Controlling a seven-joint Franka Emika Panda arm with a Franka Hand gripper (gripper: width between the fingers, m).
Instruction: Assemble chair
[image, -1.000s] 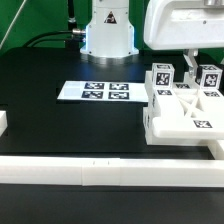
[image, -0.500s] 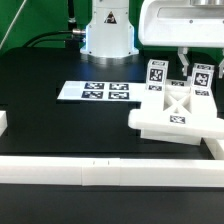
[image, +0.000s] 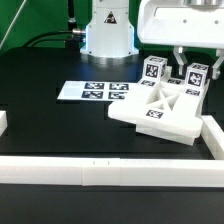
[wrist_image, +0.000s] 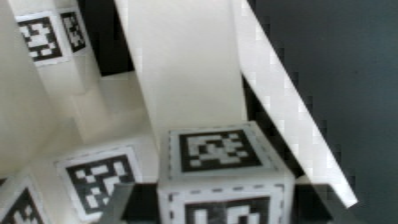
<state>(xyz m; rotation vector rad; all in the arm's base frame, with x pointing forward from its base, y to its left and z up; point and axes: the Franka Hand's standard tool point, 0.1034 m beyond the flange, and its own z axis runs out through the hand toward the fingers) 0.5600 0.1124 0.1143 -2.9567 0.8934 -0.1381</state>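
Overhead, the jaws came down from the white wrist housing at the exterior view's upper right, drawn in narrow on the back of the chair; in the exterior view one grey finger stood beside a tagged upright, and the contact itself was hidden behind the tagged blocks (so exactly which part was pinched could not be made out). The wrist view was filled by the chair's white posts and square black-and-white tags, with a grey gripper finger showing at the bottom.

The chair sat on the black bench toward the exterior view's right, its X-braced frame facing up and its wide base slab angled toward the near left, a tag on the slab's top face. Two tagged cube-like tops rose at its far side under the wrist.

Just beside the chair's right corner lay a short white border rail, and a long white border rail ran across the near edge of the bench. The marker board lay flat to the chair's left, its right end partly hidden by the chair. Behind it stood the robot's white base.
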